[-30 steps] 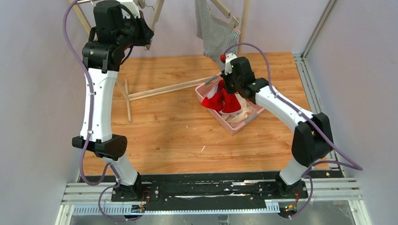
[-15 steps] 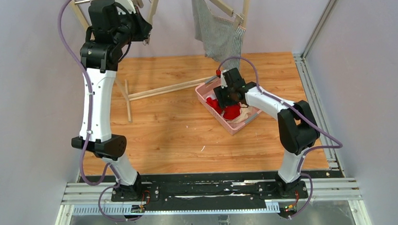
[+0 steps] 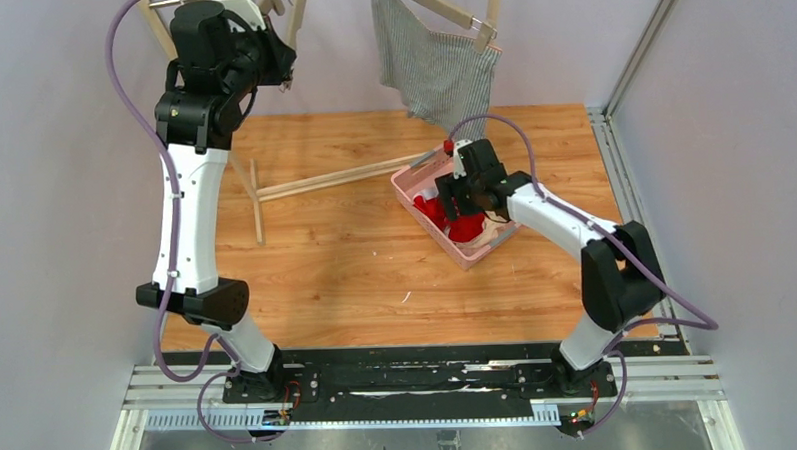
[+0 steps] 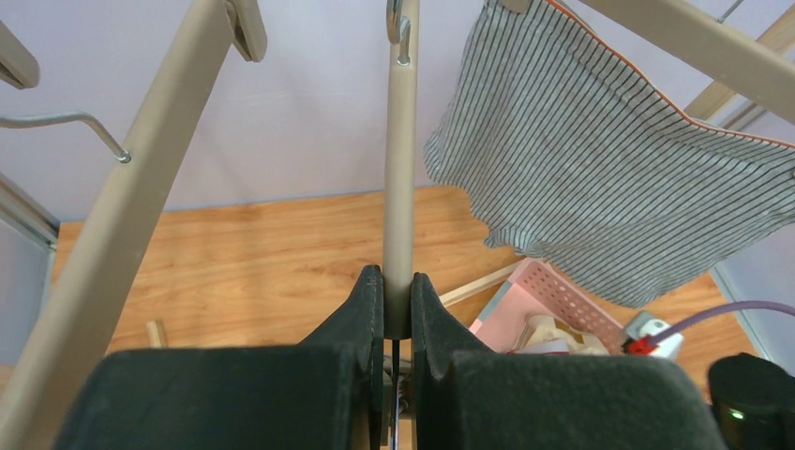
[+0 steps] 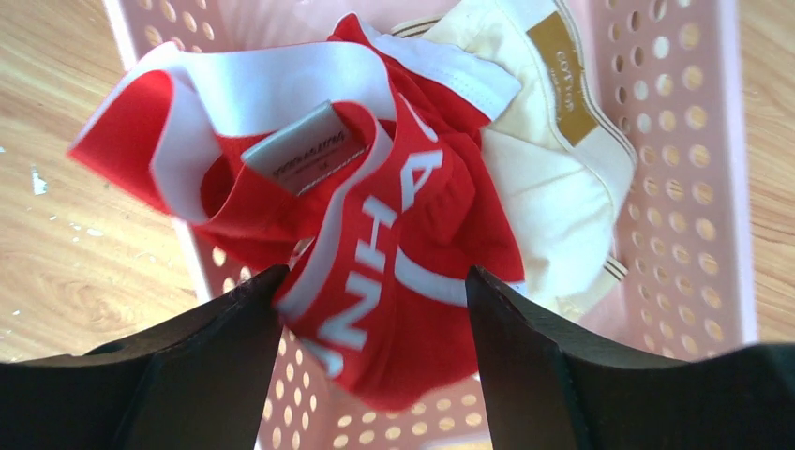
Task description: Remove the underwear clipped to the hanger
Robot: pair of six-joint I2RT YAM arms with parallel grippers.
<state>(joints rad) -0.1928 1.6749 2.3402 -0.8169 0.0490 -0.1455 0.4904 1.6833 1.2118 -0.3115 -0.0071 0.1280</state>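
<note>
Shorts count: 3.
- 1 striped pair (image 4: 609, 178) hangs from the hanger (image 4: 656, 28), upper right of the left wrist view.
- 1 red pair (image 5: 375, 216) and 1 cream pair (image 5: 553, 178) lie in the pink basket (image 5: 694, 141).

Grippers: 2.
- Left gripper (image 4: 397, 281) is clamped on one upright bar (image 4: 401, 169).
- Right gripper (image 5: 370, 281) is spread wide over the red pair and grips nothing; whether it touches the fabric is unclear.

Wooden table (image 3: 356, 266) is carrying a pink basket (image 3: 403, 195), which is sitting right of centre, skewed to the table edges. A long slat (image 3: 333, 177) is lying left of it, its right end reaching the basket's far corner. A short crossbar (image 3: 257, 205) is meeting the slat's left end. A white fleck (image 3: 405, 297) is lying nearer.
</note>
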